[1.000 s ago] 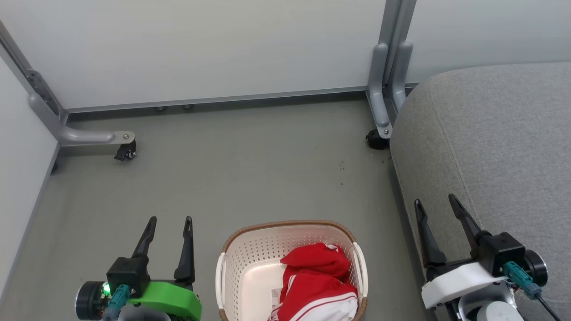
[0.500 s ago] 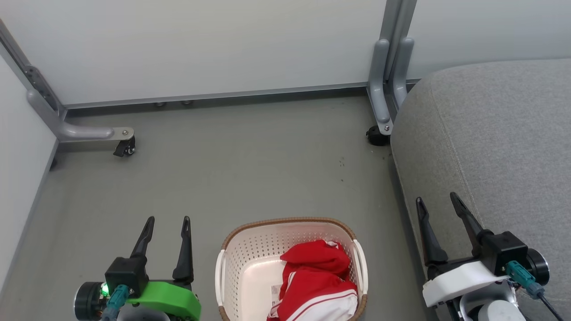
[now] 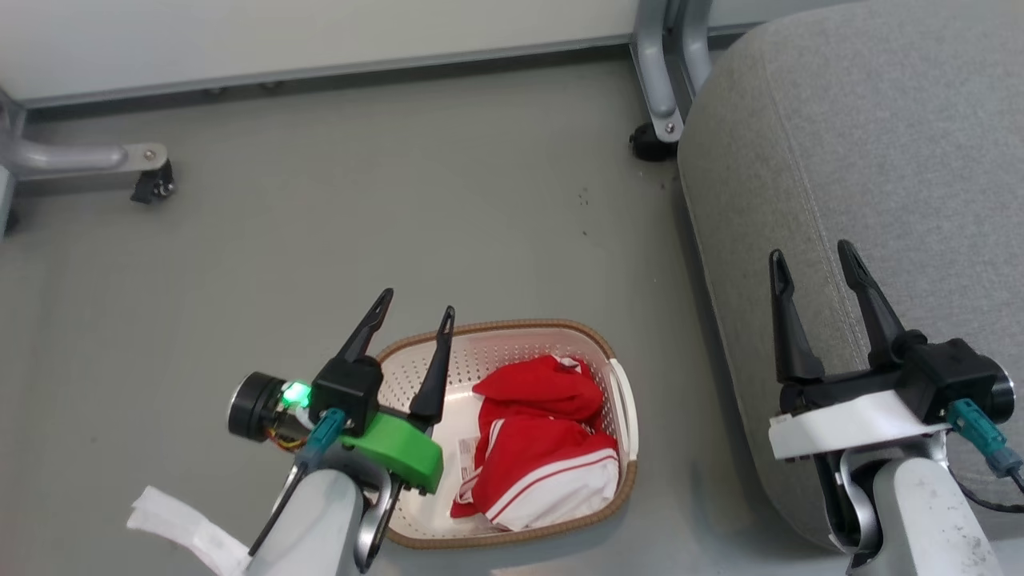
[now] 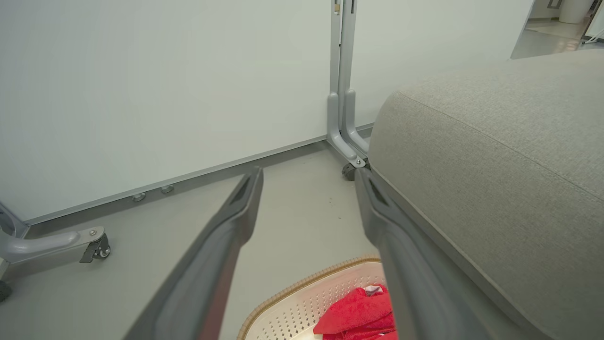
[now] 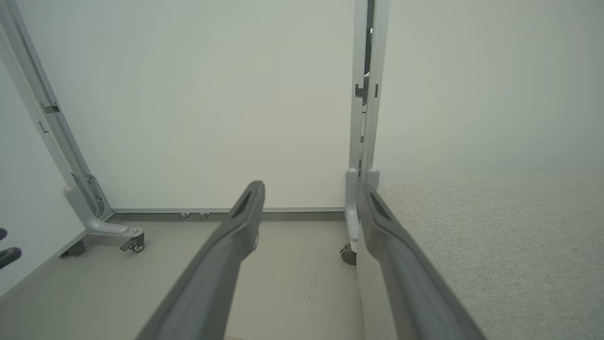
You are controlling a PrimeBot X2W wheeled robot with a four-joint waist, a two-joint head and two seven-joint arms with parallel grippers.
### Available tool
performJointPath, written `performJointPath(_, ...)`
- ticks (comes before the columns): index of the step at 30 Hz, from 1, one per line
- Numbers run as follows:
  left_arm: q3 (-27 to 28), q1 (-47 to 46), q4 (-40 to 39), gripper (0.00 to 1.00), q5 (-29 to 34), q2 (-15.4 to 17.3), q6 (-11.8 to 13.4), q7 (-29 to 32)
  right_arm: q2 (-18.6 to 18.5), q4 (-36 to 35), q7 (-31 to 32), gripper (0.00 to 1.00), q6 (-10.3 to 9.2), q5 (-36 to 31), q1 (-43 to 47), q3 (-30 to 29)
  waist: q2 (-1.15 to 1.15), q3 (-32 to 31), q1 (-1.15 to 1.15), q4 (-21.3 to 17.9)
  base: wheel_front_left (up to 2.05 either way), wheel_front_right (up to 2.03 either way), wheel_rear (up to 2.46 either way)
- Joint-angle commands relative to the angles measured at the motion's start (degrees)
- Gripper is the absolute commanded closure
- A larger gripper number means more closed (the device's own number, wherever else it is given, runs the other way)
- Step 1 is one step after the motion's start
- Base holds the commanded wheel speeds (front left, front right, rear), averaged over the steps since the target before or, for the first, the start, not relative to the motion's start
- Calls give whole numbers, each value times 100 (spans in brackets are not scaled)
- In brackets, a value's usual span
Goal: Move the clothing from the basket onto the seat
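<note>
**Open left pincer hovering over the basket, clothing waiting inside**

The basket [image 3: 512, 326] is sitting on the grey floor [image 3: 360, 200] just beside the seat [image 3: 880, 120], which is probably keeping the carry short. The clothing [image 3: 544, 448] is lying bunched in the half of the basket nearer the seat, leaving the other half of the perforated bottom bare, with a label sticker showing there.

The left pincer [image 3: 419, 302] is hanging above the basket's left rim with its fingers spread wide and nothing between them. It seems to be lining up for a reach down into the red heap. In the left wrist view, that pincer [image 4: 309, 172] is pointing past the basket's far rim [image 4: 302, 288], so it is not yet aiming at the fabric [image 4: 358, 311].

The right pincer [image 3: 809, 250] is also standing wide open and empty. It is hovering over the seat's near edge, well apart from the basket, perhaps keeping clear or waiting at the drop-off side.

Counting: one basket, one seat, two pincers with two fingers each. The red fabric is reading as one heap; how many garments are making it up I cannot tell.
</note>
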Motion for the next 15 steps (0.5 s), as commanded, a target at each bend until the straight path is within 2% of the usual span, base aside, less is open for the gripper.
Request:
performJointPath(1,-140,-268,129,0,27,24,25,-3,-13,-44,-35,0,0,44,-173,-26,0,738,0,-347,0,0,0)
performJointPath(15,-1824,-2104,1967,0,-338,30,153,9,-10,-346,-177,0,0,246,-927,-65,0,2436,0,-782,0,0,0)
